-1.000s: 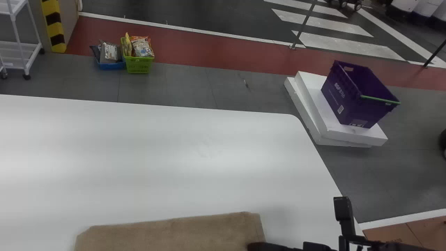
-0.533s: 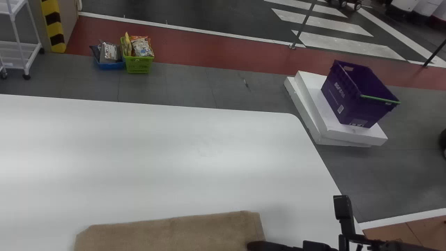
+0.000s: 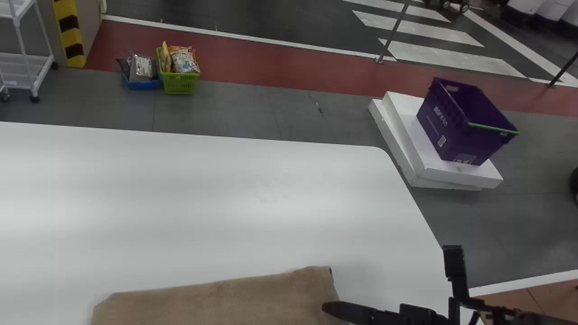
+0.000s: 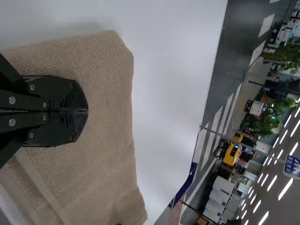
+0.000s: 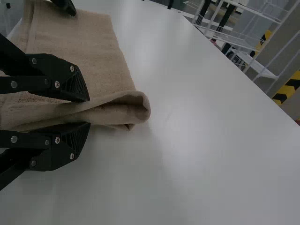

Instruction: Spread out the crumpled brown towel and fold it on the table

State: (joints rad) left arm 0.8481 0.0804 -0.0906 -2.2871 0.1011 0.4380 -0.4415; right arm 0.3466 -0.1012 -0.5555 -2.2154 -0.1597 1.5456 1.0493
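The brown towel lies folded near the table's front edge, its right far corner curled up. My right gripper is at the towel's right side in the head view. In the right wrist view, the right gripper holds a thick rolled edge of the towel between its fingers, the roll sticking out past the tips. My left gripper has its fingers together over the other end of the towel; whether they touch the cloth is unclear.
The white table extends beyond the towel. On the floor past it stand a purple crate on white blocks, a green basket and a white cart.
The right gripper has risen slightly away from the front of the table, and the towel's right edge has lifted and curled. The towel's far edge has shifted a little farther back at its right end.
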